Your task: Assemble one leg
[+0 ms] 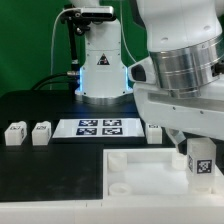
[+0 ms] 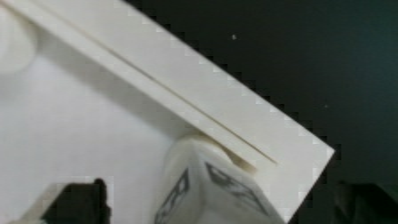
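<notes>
My gripper (image 1: 199,150) is open around a leg (image 1: 201,161), a small white block with a black-and-white tag. The leg stands upright on the right part of the large white panel (image 1: 140,172). In the wrist view the leg (image 2: 214,188) stands between my dark fingers (image 2: 75,203), on the panel's surface (image 2: 89,120) near its raised edge. The leg touches the panel. Two more legs (image 1: 15,133) (image 1: 41,131) stand at the exterior view's left, and another (image 1: 154,128) stands beyond the panel.
The marker board (image 1: 100,126) lies on the black table behind the panel. The robot base (image 1: 100,70) stands at the back. The arm's large body (image 1: 180,70) fills the exterior view's right.
</notes>
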### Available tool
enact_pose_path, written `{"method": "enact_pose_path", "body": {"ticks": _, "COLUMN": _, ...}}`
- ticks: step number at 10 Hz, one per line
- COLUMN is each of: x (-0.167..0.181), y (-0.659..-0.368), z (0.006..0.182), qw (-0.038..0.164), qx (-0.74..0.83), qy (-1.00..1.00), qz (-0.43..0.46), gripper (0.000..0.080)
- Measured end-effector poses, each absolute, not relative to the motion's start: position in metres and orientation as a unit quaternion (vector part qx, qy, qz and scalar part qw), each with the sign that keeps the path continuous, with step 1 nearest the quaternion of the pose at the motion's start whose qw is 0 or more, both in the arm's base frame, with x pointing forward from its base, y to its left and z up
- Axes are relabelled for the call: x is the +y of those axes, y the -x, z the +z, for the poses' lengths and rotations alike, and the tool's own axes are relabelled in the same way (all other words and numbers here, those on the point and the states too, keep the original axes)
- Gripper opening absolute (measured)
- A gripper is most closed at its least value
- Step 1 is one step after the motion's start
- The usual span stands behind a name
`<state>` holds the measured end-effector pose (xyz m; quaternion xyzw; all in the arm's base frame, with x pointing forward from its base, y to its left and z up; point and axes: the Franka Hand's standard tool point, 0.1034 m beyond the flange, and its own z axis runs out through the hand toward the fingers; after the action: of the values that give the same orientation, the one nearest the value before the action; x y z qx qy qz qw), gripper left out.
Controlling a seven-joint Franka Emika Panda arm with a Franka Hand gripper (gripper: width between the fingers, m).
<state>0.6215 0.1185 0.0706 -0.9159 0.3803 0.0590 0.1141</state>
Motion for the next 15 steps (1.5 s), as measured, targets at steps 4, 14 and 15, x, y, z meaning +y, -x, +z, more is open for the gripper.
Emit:
{"method": "enact_pose_path", "body": {"ticks": 4, "x": 0.1112, "y": -0.6290, "z": 0.0727, "qw": 0.082, "qx": 0.093, "qy": 0.992, "qz": -0.003, "gripper": 0.0648}}
{"method": "enact_pose_path", "body": {"ticks": 14, "x": 0.1149, "y": -0.6259, "z": 0.0706, "qw": 0.115, "qx": 0.574, "qy": 0.808, "qz": 0.069, "gripper": 0.0297}}
{"method": "enact_pose_path", "body": {"ticks": 15, "x": 0.1139, "y": -0.6274, "z": 0.0692, "qw": 0.130, "qx": 0.656, "qy": 0.738, "qz": 0.093, "gripper": 0.0297}}
